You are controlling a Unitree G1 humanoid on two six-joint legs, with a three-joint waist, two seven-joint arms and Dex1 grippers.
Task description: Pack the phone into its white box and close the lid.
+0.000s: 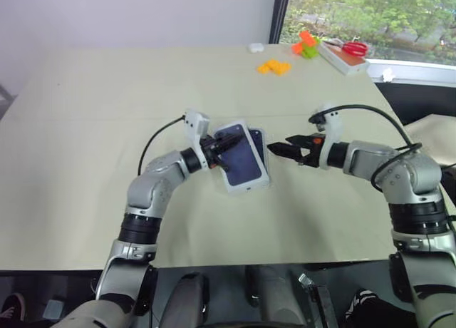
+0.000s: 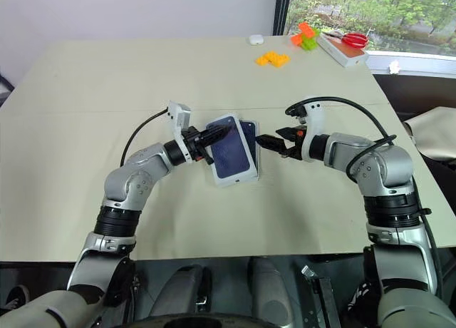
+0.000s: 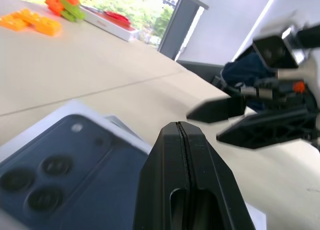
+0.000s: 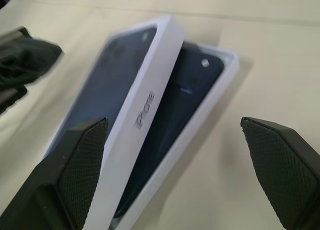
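The white box lies on the beige table at the centre of the head views. The phone rests inside it, dark glossy back up, with a small lens visible near one corner. The lid sits tilted over the box: one long edge is raised, the other lies toward the left arm's side, and part of the phone stays uncovered along the side nearer the right arm. The lid is a smooth white cardboard rectangle with a printed dark blue phone image on top and grey lettering on its side wall.

The left gripper has its two black fingers pressed fully together, with the tips over the lid's printed face; contact cannot be confirmed. The right gripper holds its jaws spread wide and grips nothing; it is just right of the box, tips pointing toward it. Its finger pads carry a fine cross-hatched texture.

Orange blocks lie at the upper right of the table.
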